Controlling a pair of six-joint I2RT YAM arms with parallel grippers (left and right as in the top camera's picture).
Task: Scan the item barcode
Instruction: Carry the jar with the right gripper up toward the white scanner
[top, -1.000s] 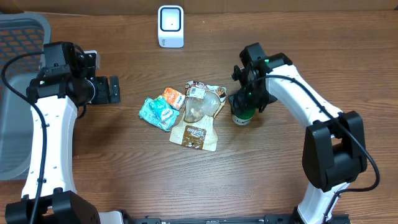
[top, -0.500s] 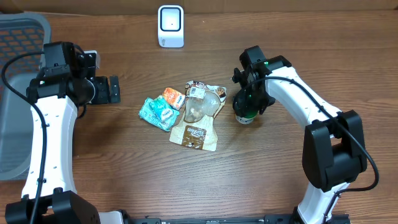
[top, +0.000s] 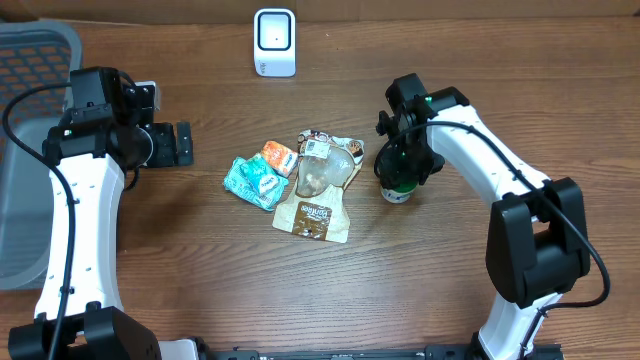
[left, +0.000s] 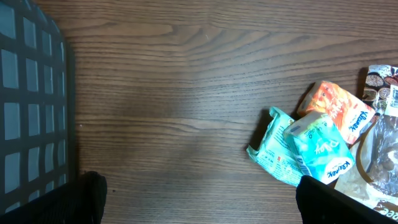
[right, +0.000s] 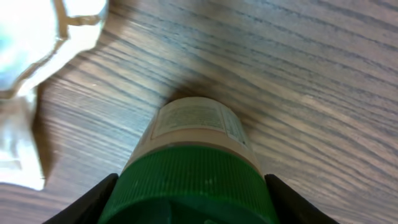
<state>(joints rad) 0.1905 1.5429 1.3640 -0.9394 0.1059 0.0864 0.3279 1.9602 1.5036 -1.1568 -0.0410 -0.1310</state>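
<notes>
Grasping green-capped, beige-labelled plastic bottle (right: 194, 124) by its cap with right gripper (right: 193, 204), 3 o'clock from crinkly packet pile (top: 300, 182); with left gripper (left: 205, 200) splayed wide, empty.

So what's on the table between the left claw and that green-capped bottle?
A heap of packets, close beside the bottle; the overhead view shows it.

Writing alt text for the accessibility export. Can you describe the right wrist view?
A green ribbed cap on a pale-labelled bottle fills the lower frame, between the dark fingers of the right gripper. Wooden table lies beneath, with a crinkled clear packet at upper left.
</notes>
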